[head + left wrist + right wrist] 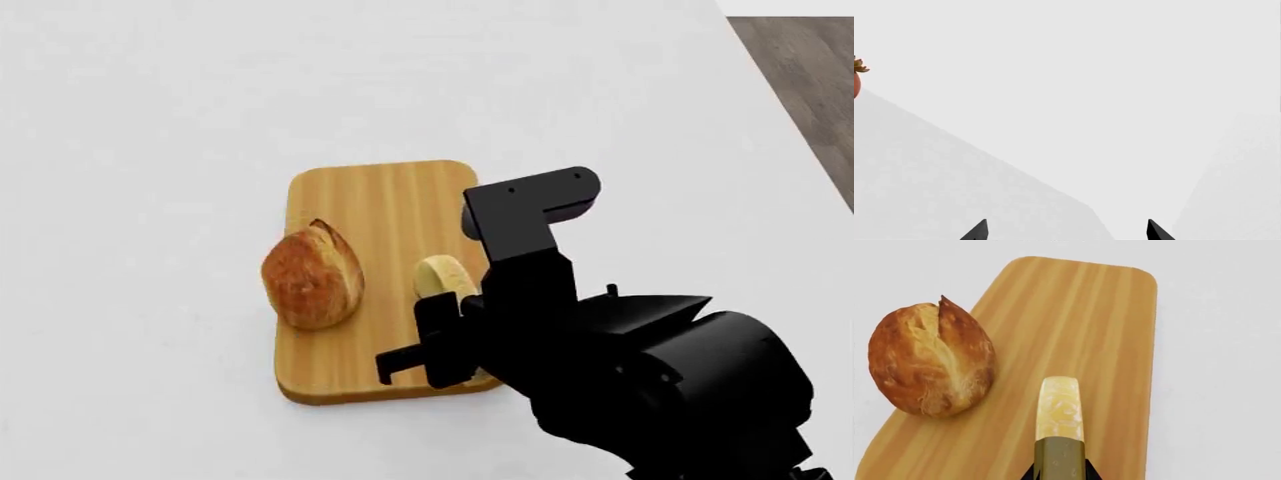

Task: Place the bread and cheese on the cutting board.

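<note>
The cutting board (387,200) lies flat on the white table. The bread (312,278) rests on the board's left edge, partly overhanging it; the right wrist view shows its split ridge (931,360). My right gripper (445,310) is shut on the cheese (443,275), which stands on edge over the board's right half. In the right wrist view the cheese (1059,410) sticks out from between the dark fingertips of the gripper (1059,474) above the board (1081,315). Whether the cheese touches the board I cannot tell. My left gripper (1067,231) is open and empty over bare table.
A red round fruit with a dry brownish calyx (857,80) shows at the edge of the left wrist view. The white table (134,100) ends at the far right, where wooden floor (807,90) begins. My right arm's black bulk (641,370) covers part of the board's right edge.
</note>
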### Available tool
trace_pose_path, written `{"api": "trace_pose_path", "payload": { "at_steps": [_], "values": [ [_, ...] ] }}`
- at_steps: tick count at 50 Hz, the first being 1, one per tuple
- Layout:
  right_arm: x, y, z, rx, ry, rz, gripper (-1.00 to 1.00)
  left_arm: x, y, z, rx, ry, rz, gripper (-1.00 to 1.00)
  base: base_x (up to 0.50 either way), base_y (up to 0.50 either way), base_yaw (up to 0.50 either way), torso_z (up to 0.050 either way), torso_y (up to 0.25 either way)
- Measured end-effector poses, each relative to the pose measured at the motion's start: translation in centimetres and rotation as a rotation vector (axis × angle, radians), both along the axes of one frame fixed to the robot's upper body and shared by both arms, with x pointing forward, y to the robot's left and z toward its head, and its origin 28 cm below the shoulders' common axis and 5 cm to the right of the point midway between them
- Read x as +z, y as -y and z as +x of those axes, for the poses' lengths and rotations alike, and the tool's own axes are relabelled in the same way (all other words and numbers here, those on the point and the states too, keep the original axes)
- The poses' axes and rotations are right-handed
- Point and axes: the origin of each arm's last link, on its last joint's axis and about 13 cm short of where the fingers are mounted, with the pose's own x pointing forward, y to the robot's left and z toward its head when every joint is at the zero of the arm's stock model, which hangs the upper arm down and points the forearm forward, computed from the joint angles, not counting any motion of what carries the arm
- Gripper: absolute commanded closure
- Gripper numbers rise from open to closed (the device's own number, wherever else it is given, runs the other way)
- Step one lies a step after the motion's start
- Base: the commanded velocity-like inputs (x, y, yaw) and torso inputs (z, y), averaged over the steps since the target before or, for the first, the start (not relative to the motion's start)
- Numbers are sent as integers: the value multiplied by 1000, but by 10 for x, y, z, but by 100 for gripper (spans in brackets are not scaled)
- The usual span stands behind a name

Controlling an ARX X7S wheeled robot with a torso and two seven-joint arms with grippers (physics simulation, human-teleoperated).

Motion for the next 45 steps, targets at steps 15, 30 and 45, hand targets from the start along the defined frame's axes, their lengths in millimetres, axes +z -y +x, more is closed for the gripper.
{"api": "trace_pose_path", "payload": {
  "at_steps": [15,30,45],
  "values": [
    [-5,1,0,7,-7,16,-100,0,0,0,-2,1,-2,-100,5,2,5,0,0],
    [-8,0,-4,0,-7,-17,-100,1,0,-1,-4,2,-2,-100,0,0,0,0,0],
    [23,-5,-12,21,85,-24,-100,1,0,-1,-4,4,-3,-100,0,0,0,0,0]
  ]
}}
